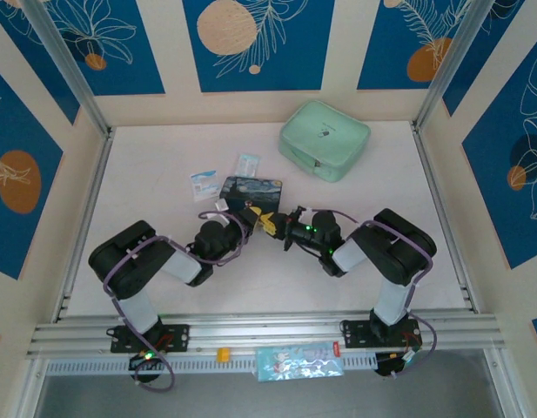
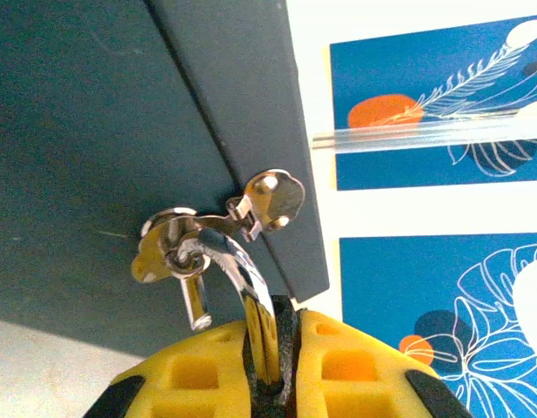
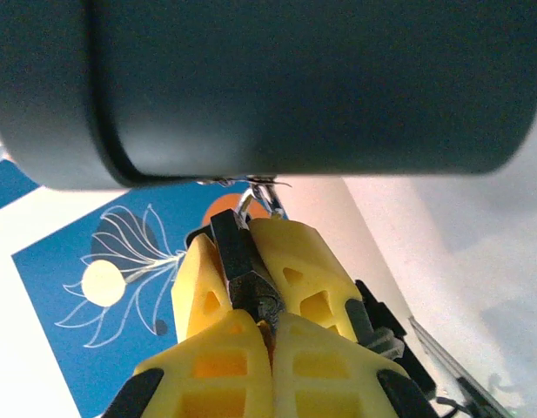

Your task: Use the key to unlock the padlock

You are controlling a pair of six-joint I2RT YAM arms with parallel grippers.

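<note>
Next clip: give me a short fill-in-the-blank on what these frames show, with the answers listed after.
1. The left pincer holds the padlock, whose silvery ___ passes through the hasp on the tin box.
2. The right pincer, facing the left one, is shut on the ___.
3. Both pincers have ___ fingers.
4. The pouch at the far side of the table is pale ___.
Answers: shackle; key; yellow; green.
</note>
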